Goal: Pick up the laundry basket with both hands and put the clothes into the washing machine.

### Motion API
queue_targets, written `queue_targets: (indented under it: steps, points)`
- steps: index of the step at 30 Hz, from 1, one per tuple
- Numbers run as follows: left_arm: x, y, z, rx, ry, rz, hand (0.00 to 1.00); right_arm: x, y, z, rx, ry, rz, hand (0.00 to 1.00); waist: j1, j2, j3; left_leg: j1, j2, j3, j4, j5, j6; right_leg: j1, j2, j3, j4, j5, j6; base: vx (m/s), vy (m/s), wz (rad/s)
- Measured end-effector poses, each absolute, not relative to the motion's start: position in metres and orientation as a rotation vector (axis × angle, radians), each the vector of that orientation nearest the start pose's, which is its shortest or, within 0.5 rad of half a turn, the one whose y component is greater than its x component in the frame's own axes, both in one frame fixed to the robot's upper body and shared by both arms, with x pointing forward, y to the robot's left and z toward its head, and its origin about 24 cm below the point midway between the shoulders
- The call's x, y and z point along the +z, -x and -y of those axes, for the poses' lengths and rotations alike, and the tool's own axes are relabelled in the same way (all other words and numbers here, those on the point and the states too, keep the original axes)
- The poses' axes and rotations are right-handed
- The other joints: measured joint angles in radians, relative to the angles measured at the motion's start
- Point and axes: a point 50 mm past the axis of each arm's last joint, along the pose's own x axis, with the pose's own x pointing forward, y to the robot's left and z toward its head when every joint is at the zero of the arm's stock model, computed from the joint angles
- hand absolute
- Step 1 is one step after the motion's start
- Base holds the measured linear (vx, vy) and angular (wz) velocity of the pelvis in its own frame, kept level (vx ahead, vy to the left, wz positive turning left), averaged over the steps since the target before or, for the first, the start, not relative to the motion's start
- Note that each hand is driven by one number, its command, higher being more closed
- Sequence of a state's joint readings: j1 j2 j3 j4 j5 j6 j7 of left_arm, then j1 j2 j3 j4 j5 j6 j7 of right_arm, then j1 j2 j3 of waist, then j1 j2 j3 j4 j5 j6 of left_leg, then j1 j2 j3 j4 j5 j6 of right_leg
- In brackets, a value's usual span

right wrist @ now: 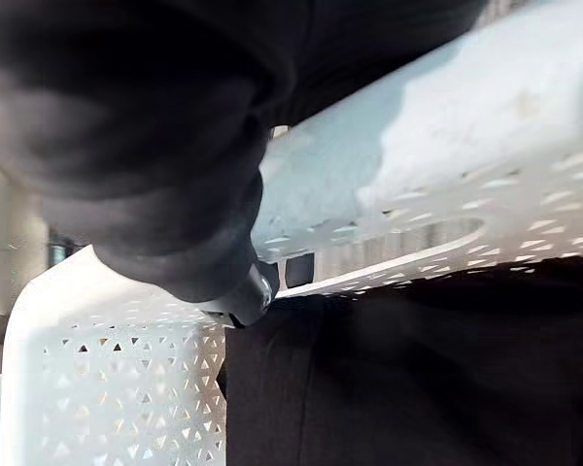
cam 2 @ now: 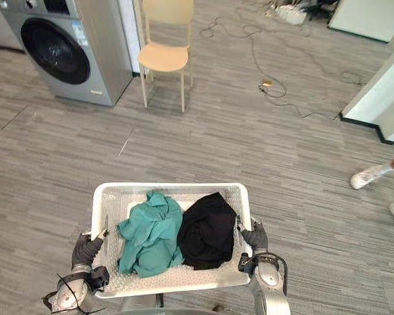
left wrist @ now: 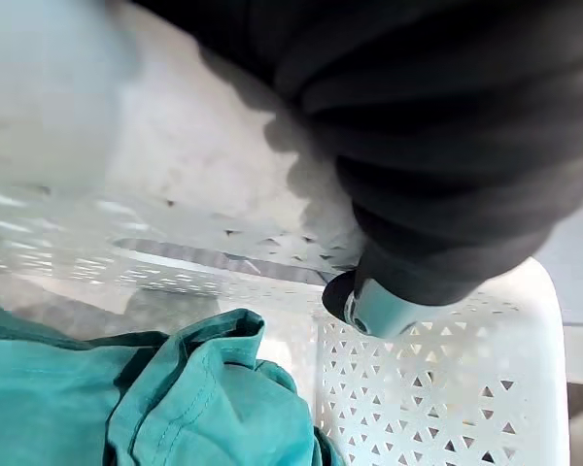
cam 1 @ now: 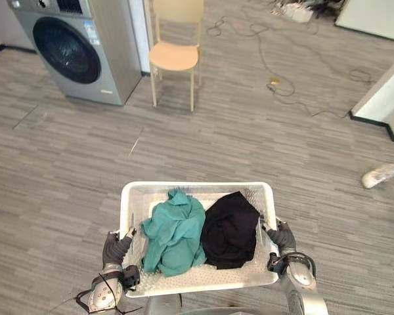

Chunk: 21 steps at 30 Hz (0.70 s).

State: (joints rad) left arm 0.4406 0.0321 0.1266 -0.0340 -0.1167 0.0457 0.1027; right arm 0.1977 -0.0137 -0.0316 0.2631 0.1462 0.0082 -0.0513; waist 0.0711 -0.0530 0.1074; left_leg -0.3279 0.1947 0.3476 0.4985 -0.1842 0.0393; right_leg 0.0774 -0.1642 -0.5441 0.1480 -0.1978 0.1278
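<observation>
A white perforated laundry basket (cam 1: 197, 188) is held low in front of me, above the floor. Inside it lie a teal garment (cam 1: 175, 233) on the left and a black garment (cam 1: 231, 228) on the right. My left hand (cam 1: 116, 247) grips the basket's left rim, and its thumb (left wrist: 369, 306) hooks over the edge above the teal cloth (left wrist: 126, 398). My right hand (cam 1: 282, 237) grips the right rim, thumb (right wrist: 245, 296) inside beside the black cloth (right wrist: 418, 379). The grey washing machine (cam 1: 79, 49) stands at the far left with its round dark door closed.
A beige chair (cam 1: 175, 56) stands just right of the machine. Cables (cam 1: 276, 72) trail over the grey wood floor further right. A white wall corner juts in at the right edge, and a person's white shoe (cam 1: 381, 174) shows below it.
</observation>
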Motion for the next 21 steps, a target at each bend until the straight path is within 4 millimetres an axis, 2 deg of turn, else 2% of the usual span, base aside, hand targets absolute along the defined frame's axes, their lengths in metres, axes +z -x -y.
queue_targets:
  steps: [1, 2, 3, 4, 5, 6, 7, 9, 10, 12, 13, 15, 16, 17, 18, 19, 20, 21]
  points:
    - [-0.039, -0.135, -0.214, 0.361, 0.043, -0.443, 1.00, -0.065, -0.184, 0.174, -0.168, -0.125, -0.480, 1.00, 0.000, -0.004, 0.002, 0.006, -0.005, 0.024, 0.017, -0.032, 0.009, 0.002, -0.026, -0.021, 0.048, -0.022, 0.015, 0.33, 0.252, 1.16]
    - [-0.039, -0.136, -0.211, 0.353, 0.071, -0.438, 1.00, -0.070, -0.183, 0.175, -0.170, -0.126, -0.504, 1.00, -0.002, -0.017, 0.006, 0.020, -0.025, 0.031, 0.045, -0.084, 0.003, -0.001, -0.100, -0.066, 0.206, -0.064, 0.043, 0.29, 0.178, 0.95]
    - [-0.042, -0.135, -0.209, 0.357, 0.088, -0.451, 1.00, -0.071, -0.184, 0.177, -0.172, -0.117, -0.512, 1.00, -0.001, -0.014, 0.006, 0.032, -0.055, 0.015, 0.062, -0.120, 0.008, -0.044, -0.177, -0.082, 0.394, -0.069, -0.001, 0.47, 0.330, 1.07]
    - [-0.043, -0.132, -0.207, 0.363, 0.105, -0.462, 1.00, -0.070, -0.189, 0.182, -0.166, -0.096, -0.511, 1.00, -0.004, 0.003, 0.015, 0.075, -0.091, -0.011, 0.063, -0.144, 0.018, -0.109, -0.255, -0.035, 0.628, 0.008, -0.180, 0.31, 0.243, 0.74]
    - [-0.044, -0.131, -0.207, 0.364, 0.104, -0.464, 1.00, -0.070, -0.189, 0.182, -0.162, -0.097, -0.514, 1.00, -0.003, 0.011, 0.020, 0.106, -0.102, -0.029, 0.051, -0.152, 0.021, -0.151, -0.268, 0.028, 0.715, 0.090, -0.230, 0.56, 0.308, 0.85]
    - [-0.043, -0.130, -0.212, 0.366, 0.084, -0.465, 1.00, -0.075, -0.187, 0.178, -0.165, -0.113, -0.537, 1.00, -0.007, 0.025, 0.026, 0.161, -0.113, -0.066, 0.017, -0.164, 0.033, -0.214, -0.259, 0.149, 0.853, 0.122, -0.161, 0.55, 0.146, 1.02]
    - [-0.041, -0.131, -0.218, 0.368, 0.058, -0.460, 1.00, -0.076, -0.188, 0.170, -0.158, -0.138, -0.538, 1.00, -0.013, 0.025, 0.026, 0.225, -0.130, -0.116, -0.045, -0.166, 0.034, -0.291, -0.208, 0.188, 0.951, 0.045, -0.120, 0.67, 0.163, 1.03]
    - [-0.039, -0.131, -0.221, 0.377, 0.051, -0.452, 1.00, -0.075, -0.189, 0.167, -0.152, -0.150, -0.530, 1.00, -0.025, 0.034, 0.031, 0.276, -0.136, -0.155, -0.100, -0.165, 0.033, -0.343, -0.158, 0.187, 0.934, -0.005, -0.123, 0.46, 0.061, 0.82]
    - [-0.038, -0.132, -0.222, 0.379, 0.051, -0.445, 1.00, -0.073, -0.189, 0.167, -0.152, -0.151, -0.521, 1.00, -0.037, 0.045, 0.037, 0.330, -0.140, -0.188, -0.147, -0.165, 0.032, -0.400, -0.111, 0.182, 0.868, -0.048, -0.126, 0.59, 0.030, 0.94]
    - [-0.037, -0.135, -0.220, 0.371, 0.054, -0.434, 1.00, -0.069, -0.191, 0.170, -0.159, -0.145, -0.500, 1.00, -0.057, 0.069, 0.048, 0.406, -0.134, -0.216, -0.212, -0.164, 0.028, -0.481, -0.051, 0.180, 0.630, -0.053, -0.134, 0.68, 0.000, 0.88]
    - [-0.037, -0.142, -0.215, 0.345, 0.061, -0.424, 1.00, -0.066, -0.192, 0.173, -0.167, -0.139, -0.487, 1.00, -0.059, 0.086, 0.058, 0.460, -0.125, -0.230, -0.254, -0.168, -0.004, -0.520, -0.014, 0.197, 0.407, 0.000, -0.096, 0.64, -0.032, 0.65]
    - [-0.037, -0.150, -0.214, 0.332, 0.061, -0.415, 1.00, -0.063, -0.190, 0.177, -0.185, -0.138, -0.471, 1.00, -0.061, 0.075, 0.056, 0.559, -0.128, -0.245, -0.304, -0.192, -0.064, -0.534, 0.024, 0.217, 0.067, 0.172, -0.057, 0.70, -0.085, 0.68]
    - [-0.038, -0.150, -0.213, 0.331, 0.061, -0.420, 1.00, -0.063, -0.188, 0.177, -0.184, -0.136, -0.473, 1.00, -0.065, 0.072, 0.055, 0.591, -0.125, -0.256, -0.298, -0.206, -0.087, -0.537, 0.027, 0.225, 0.073, 0.205, -0.097, 0.78, -0.142, 0.68]
    - [-0.041, -0.150, -0.209, 0.337, 0.085, -0.430, 1.00, -0.061, -0.190, 0.178, -0.174, -0.124, -0.463, 1.00, -0.074, 0.093, 0.051, 0.617, -0.095, -0.270, -0.213, -0.216, -0.103, -0.535, 0.037, 0.247, 0.197, 0.284, -0.180, 0.93, -0.206, 0.53]
    - [-0.041, -0.151, -0.206, 0.338, 0.098, -0.426, 1.00, -0.058, -0.192, 0.182, -0.167, -0.102, -0.453, 1.00, -0.078, 0.128, 0.047, 0.551, -0.025, -0.260, 0.019, -0.187, -0.095, -0.518, 0.056, 0.213, 0.296, 0.215, -0.167, 0.94, -0.215, 0.46]
    - [-0.041, -0.151, -0.206, 0.339, 0.099, -0.423, 1.00, -0.054, -0.193, 0.183, -0.166, -0.095, -0.438, 1.00, -0.083, 0.145, 0.045, 0.490, 0.017, -0.260, 0.166, -0.132, -0.084, -0.498, 0.072, 0.194, 0.318, 0.172, -0.172, 0.91, -0.215, 0.14]
    - [-0.039, -0.150, -0.205, 0.349, 0.110, -0.413, 1.00, -0.047, -0.192, 0.182, -0.160, -0.093, -0.410, 1.00, -0.075, 0.166, 0.044, 0.366, 0.107, -0.247, 0.419, 0.117, -0.067, -0.450, 0.125, 0.191, 0.329, 0.113, -0.193, 0.77, -0.170, -0.40]
    - [-0.038, -0.149, -0.206, 0.355, 0.113, -0.403, 1.00, -0.044, -0.190, 0.182, -0.165, -0.095, -0.395, 1.00, -0.044, 0.168, 0.042, 0.283, 0.190, -0.222, 0.614, 0.190, -0.068, -0.393, 0.179, 0.208, 0.314, 0.070, -0.215, 0.78, -0.157, -0.62]
